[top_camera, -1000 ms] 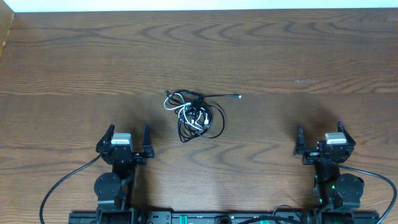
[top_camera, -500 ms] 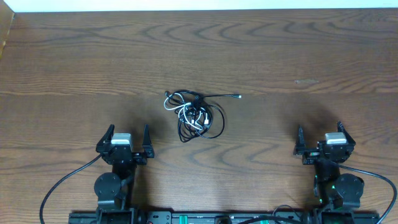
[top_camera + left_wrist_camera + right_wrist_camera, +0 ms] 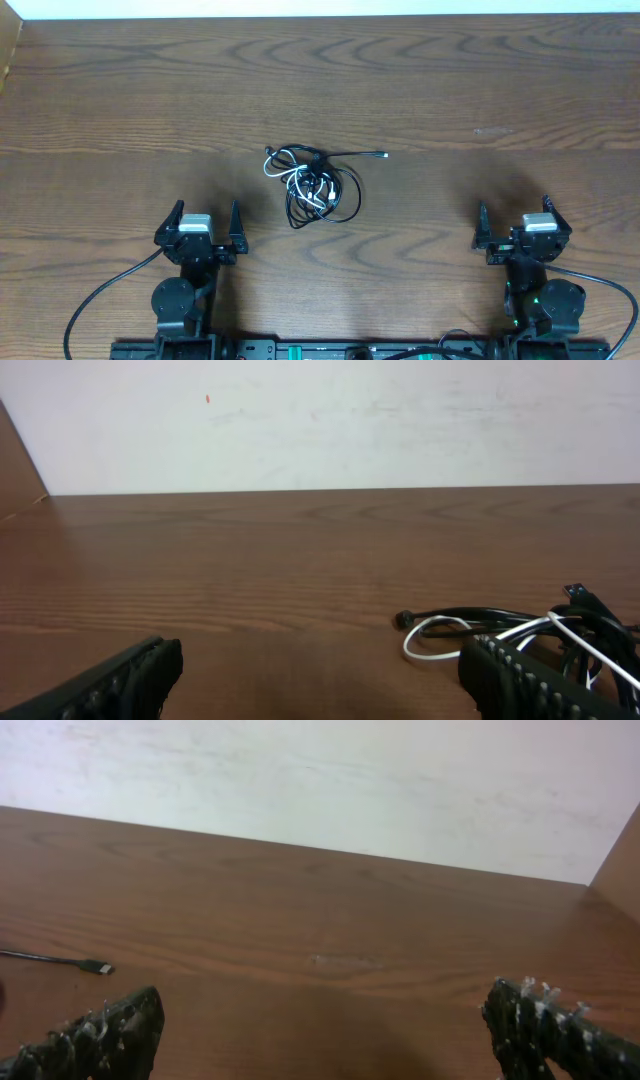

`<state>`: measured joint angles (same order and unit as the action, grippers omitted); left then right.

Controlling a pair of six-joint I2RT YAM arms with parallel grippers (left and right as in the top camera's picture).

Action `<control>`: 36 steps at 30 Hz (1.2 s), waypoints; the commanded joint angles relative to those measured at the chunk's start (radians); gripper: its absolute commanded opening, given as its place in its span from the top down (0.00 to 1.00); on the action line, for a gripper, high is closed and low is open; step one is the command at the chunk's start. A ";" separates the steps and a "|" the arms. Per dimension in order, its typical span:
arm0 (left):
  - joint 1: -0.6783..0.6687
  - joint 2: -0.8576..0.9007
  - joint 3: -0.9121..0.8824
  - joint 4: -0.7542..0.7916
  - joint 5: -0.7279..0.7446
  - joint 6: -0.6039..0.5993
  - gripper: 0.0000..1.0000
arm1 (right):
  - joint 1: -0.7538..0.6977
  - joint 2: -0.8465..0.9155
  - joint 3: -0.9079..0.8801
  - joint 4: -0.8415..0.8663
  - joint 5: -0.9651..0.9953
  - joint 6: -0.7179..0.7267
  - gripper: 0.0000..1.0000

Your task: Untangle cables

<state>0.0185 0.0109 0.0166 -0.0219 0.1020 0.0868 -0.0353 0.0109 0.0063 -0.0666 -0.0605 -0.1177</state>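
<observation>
Left gripper (image 3: 207, 212): jaws spread wide, nothing between them. Right gripper (image 3: 514, 212): same, wide apart and empty. Both sit at the near edge of the table (image 3: 450, 80), well apart from each other, with their fingers pointing at the far side.

The cables (image 3: 316, 184) lie in one clump on the bare wood. From the left gripper they are ahead and off to its right, near but not touching. From the right gripper they are ahead and far to its left, well apart.

Count: two grippers, one clump. I see one white cord (image 3: 292, 160) in it. I cannot tell how many black cords (image 3: 345, 200) there are, because the loops overlap too much. One black tail (image 3: 360, 154) runs straight out of the clump to the right and ends in a small plug (image 3: 383, 155). The tip of that plug shows at the left edge of the right wrist view.

Look: thin cords, with the black loops stacked in a rough oval. The white cord threads through the upper left and the middle. There are small pale connectors (image 3: 320, 190) in the middle. In the left wrist view a white loop pokes out on the clump's left, beside a rounded black end. The rest is partly hidden behind my right finger. A white wall (image 3: 350, 420) stands past the table's far edge.
</observation>
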 commanded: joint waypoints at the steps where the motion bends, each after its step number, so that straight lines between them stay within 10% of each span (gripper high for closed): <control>1: -0.002 -0.007 -0.013 -0.040 0.018 0.018 0.06 | -0.007 -0.004 -0.001 -0.004 -0.010 -0.011 0.01; 36: -0.044 -0.007 -0.013 -0.040 0.018 0.018 0.06 | -0.007 -0.004 -0.001 -0.004 -0.010 -0.011 0.01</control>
<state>-0.0227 0.0109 0.0166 -0.0219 0.1017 0.0872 -0.0353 0.0109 0.0063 -0.0666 -0.0605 -0.1177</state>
